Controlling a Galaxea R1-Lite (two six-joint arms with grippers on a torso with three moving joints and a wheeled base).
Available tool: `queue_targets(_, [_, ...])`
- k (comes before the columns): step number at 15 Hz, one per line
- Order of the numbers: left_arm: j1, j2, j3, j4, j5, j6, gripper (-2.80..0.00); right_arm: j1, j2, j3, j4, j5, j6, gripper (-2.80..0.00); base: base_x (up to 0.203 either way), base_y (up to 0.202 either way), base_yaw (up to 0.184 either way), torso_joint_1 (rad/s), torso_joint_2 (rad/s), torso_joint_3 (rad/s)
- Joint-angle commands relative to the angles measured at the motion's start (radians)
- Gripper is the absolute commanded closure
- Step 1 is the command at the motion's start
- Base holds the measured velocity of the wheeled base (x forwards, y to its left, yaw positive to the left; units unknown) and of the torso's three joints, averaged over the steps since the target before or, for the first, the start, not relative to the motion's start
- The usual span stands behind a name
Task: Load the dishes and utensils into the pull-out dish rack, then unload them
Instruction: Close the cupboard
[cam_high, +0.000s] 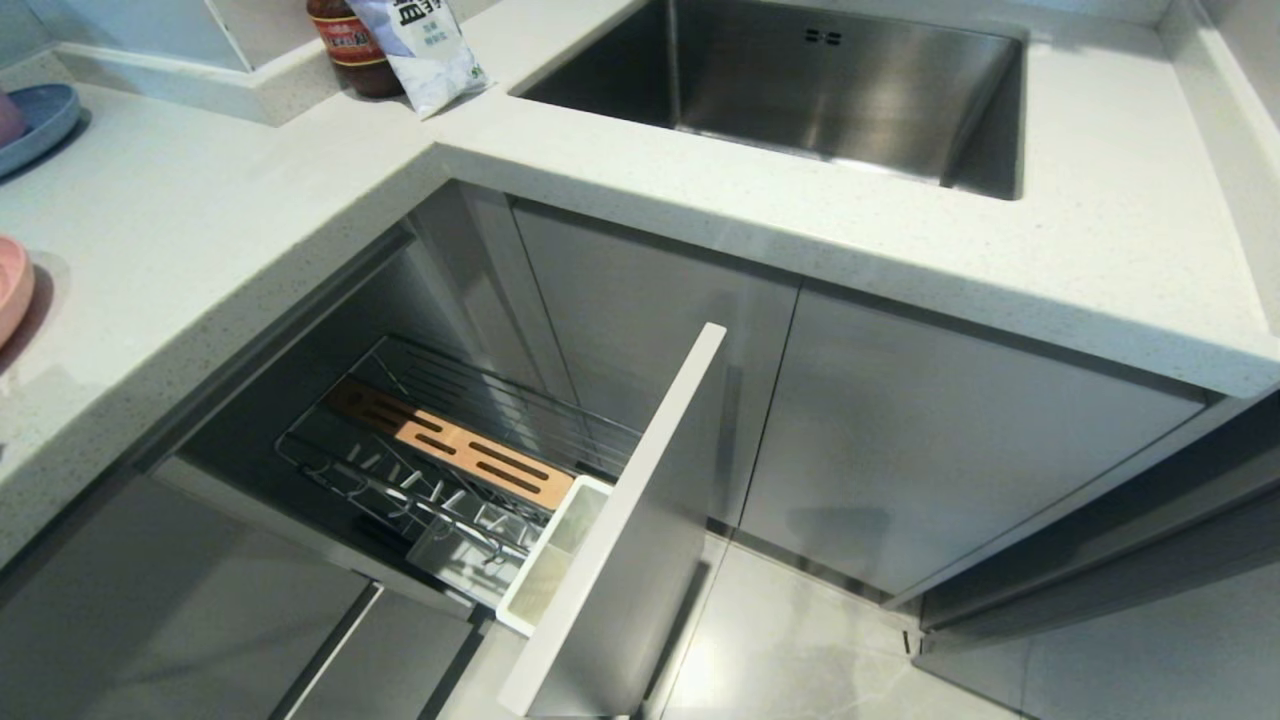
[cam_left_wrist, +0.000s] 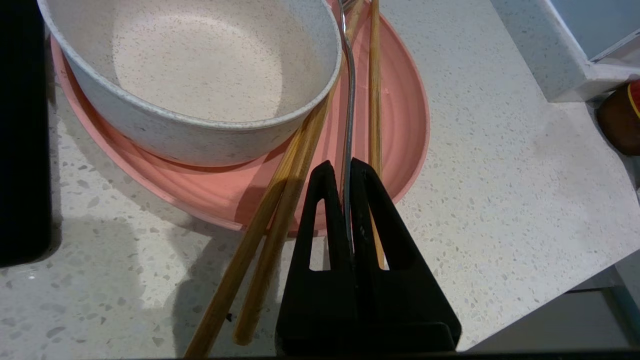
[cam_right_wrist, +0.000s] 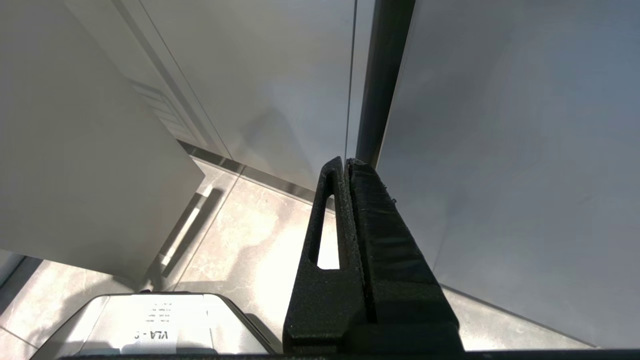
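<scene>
The left end effector pinched the slim fork handle lying across the pink plate on the surface, apparently to carry it to the empty pull-out dish rack

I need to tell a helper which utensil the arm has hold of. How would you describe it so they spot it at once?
On the white speckled countertop sits a flat round pink plate carrying an off-white speckled bowl. Beside the bowl, among light wooden chopsticks, runs a slim silver metal handle, the only shiny piece, pinched in the left gripper.
</scene>
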Motion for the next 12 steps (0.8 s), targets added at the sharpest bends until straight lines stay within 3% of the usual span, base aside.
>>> queue_targets(1, [0.000, -0.001, 0.003, -0.001, 0.001, -0.004, -2.80, 0.000, -0.002, 0.002, -0.001, 0.000, 0.002, 0.00, 0.000, 0.000, 0.000, 0.000, 0.00, 0.000])
queue_targets(12, [-0.003, -0.043, -0.085, -0.003, 0.004, 0.015, -2.80, 0.000, -0.002, 0.001, -0.001, 0.000, 0.001, 0.00, 0.000, 0.000, 0.000, 0.000, 0.00, 0.000])
